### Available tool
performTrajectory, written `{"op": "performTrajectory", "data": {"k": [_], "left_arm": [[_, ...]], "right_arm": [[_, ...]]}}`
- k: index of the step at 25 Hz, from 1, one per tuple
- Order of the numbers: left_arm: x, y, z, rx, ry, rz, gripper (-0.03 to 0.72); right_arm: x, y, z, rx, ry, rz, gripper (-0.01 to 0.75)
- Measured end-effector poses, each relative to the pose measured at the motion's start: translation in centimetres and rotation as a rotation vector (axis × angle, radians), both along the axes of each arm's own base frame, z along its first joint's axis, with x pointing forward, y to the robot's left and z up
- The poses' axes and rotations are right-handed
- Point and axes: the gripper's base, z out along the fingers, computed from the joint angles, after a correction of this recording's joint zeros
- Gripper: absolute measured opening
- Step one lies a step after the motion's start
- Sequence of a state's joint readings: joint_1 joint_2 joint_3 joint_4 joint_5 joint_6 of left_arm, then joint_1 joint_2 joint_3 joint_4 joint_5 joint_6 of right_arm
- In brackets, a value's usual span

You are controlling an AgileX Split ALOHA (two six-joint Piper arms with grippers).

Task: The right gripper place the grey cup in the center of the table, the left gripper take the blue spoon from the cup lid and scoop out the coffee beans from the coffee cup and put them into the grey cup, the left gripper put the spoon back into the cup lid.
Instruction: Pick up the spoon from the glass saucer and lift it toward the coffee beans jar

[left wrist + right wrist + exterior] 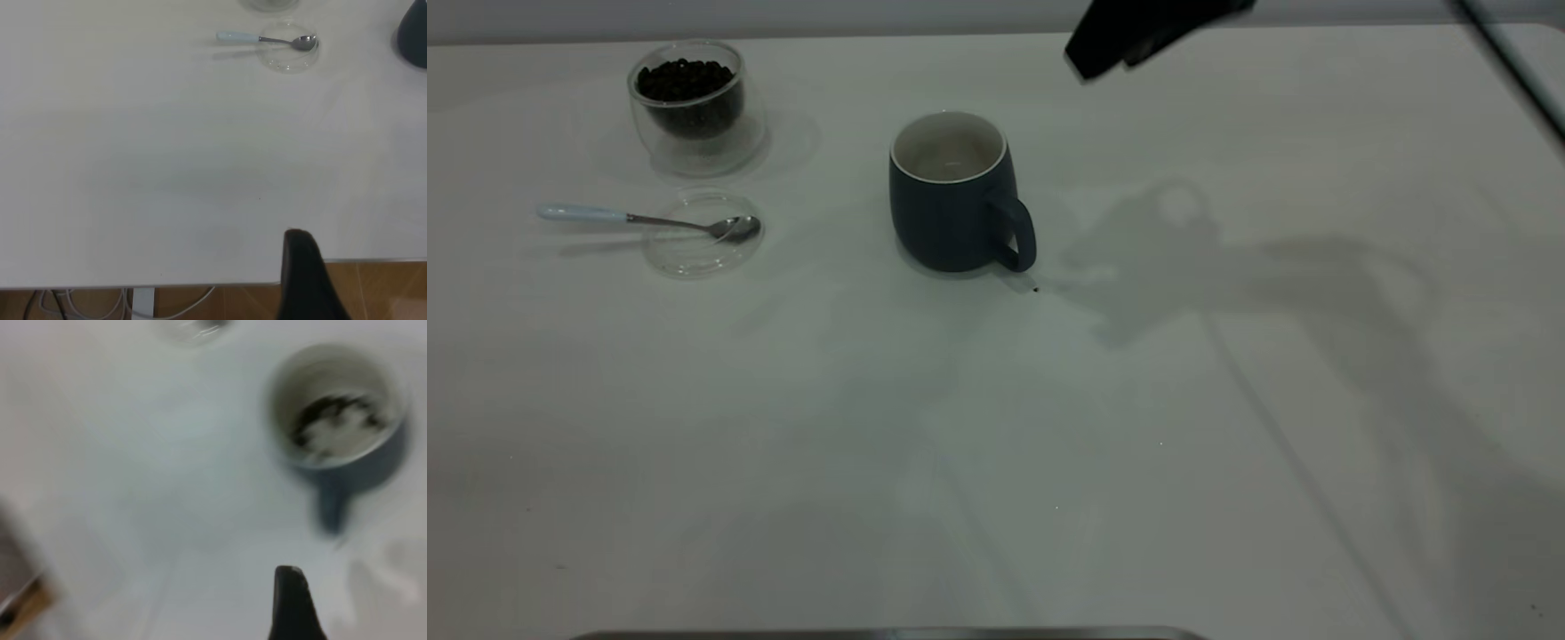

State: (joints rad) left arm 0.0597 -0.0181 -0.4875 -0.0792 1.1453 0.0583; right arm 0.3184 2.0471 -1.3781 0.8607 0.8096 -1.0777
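The blue spoon (645,220) is lying with its bowl in the cup lid (703,236) on the desk (996,444), the grey cup (953,191) is standing mid-desk holding some coffee beans (333,420), the coffee cup (694,102) is sitting behind the lid, and the right claw (1129,40) is hanging above the far side, its grip impossible to tell

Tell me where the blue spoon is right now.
In the exterior view the blue spoon lies at the table's left, bowl on the cup lid, just in front of the coffee cup.
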Motion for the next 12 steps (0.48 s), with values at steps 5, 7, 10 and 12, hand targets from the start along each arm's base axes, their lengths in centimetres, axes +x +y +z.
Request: {"op": "performTrajectory", "data": {"k": [5,7,10,12], "left_arm": [[0.0,0.0,0.0,0.000,0.000,0.000,0.499],[0.0,0.0,0.0,0.000,0.000,0.000,0.499],[0.0,0.0,0.0,0.000,0.000,0.000,0.499],[0.0,0.0,0.0,0.000,0.000,0.000,0.499]], "right_arm": [[-4.7,-1.7,6.8,-0.118,0.163,0.119,0.462],[-6.1,-2.7,9.3,-0.166,0.171,0.051,0.462],[-8.7,-4.1,12.3,-0.201,0.141,-0.048,0.462],[-10.8,-4.9,14.0,-0.197,0.115,-0.079,0.462]]}}
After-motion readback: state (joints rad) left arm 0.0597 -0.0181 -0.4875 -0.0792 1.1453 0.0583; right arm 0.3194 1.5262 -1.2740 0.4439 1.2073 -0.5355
